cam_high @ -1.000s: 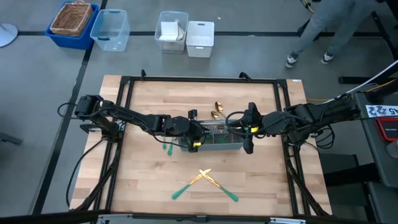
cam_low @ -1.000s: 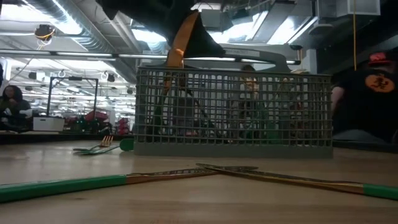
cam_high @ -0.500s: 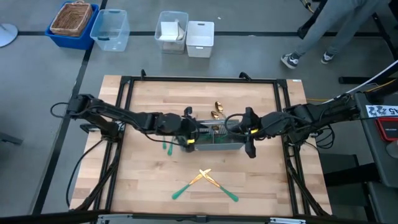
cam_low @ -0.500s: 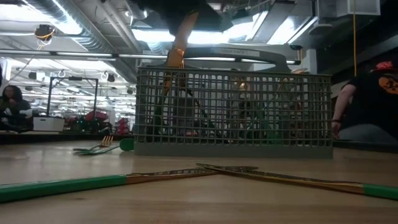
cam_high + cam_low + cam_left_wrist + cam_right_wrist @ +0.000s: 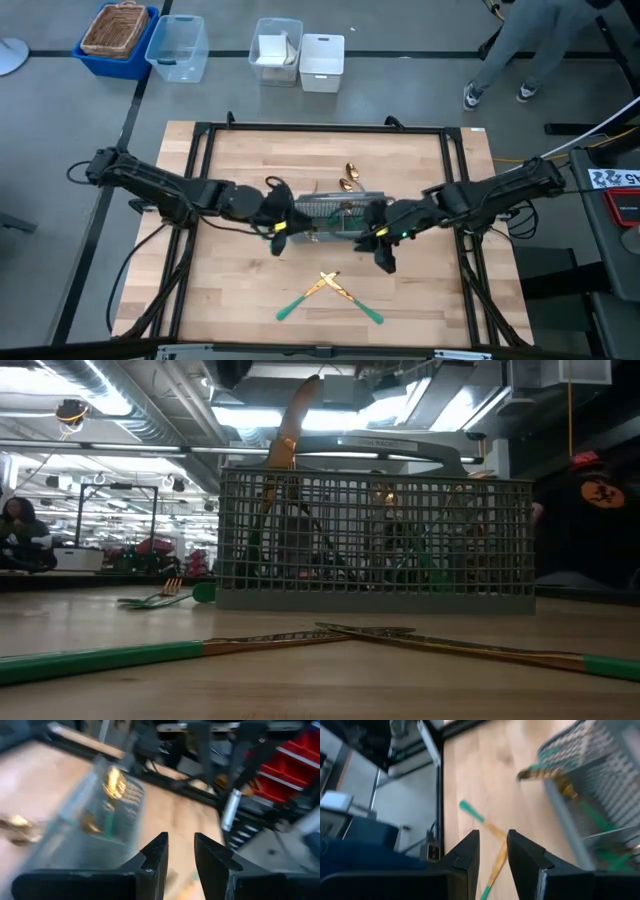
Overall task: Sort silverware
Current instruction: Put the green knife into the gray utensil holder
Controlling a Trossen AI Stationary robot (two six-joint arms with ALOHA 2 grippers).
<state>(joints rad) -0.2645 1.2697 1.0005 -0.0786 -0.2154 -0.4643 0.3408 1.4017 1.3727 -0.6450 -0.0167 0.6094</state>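
Note:
The grey mesh caddy [image 5: 336, 216] [image 5: 375, 540] stands mid-table. It holds several teal-handled pieces, and one gold end [image 5: 290, 420] sticks up above the rim at one end. Two teal-handled pieces [image 5: 330, 290] [image 5: 300, 643] lie crossed on the wood near the front edge. Gold spoons [image 5: 349, 178] lie just beyond the caddy, and a fork [image 5: 160, 598] lies beside it. My left gripper [image 5: 277, 238] [image 5: 181, 845] hovers by the caddy's left near corner, slightly open and empty. My right gripper [image 5: 386, 260] [image 5: 493, 840] hovers off the right near corner, slightly open and empty, above the crossed pair [image 5: 487, 832].
A black frame [image 5: 200, 180] borders the wooden table. Beyond the far edge stand a blue bin with a basket [image 5: 118, 35], a clear bin [image 5: 178, 45] and white bins [image 5: 300, 58]. A person [image 5: 540, 40] walks at the far right. Bare wood lies left and right of the crossed pair.
My left gripper has drawn back from above the caddy's left end toward the table's left and near edge. The gold-ended piece it was over stays standing in the caddy. My right gripper has moved from the caddy's right end toward the near edge and slightly left.

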